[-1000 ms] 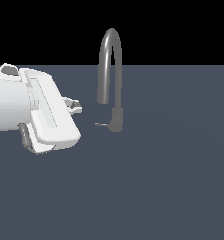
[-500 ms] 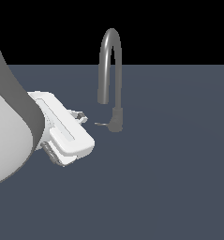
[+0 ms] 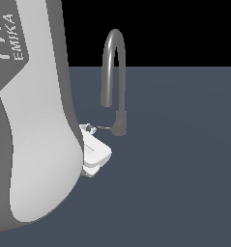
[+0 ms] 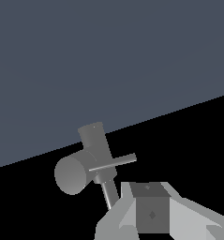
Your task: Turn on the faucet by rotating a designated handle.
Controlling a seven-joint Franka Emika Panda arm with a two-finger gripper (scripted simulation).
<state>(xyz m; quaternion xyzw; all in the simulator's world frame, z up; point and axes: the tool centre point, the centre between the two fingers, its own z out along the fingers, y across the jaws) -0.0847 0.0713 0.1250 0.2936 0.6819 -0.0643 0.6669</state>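
Your white-and-grey robot arm fills the exterior view's left.

Your dark slate-blue table carries the rest.

Tall grey metallic gooseneck faucet stands well in from the table's near edge.

White gripper sits just beside the handle; you cannot tell how its fingers stand.

Thin grey lever handle juts from the faucet's base toward the gripper.

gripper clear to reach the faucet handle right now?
Probably yes. In the exterior view the gripper sits at the handle's free end beside the faucet, nothing between them. Whether it is touching, I cannot tell.
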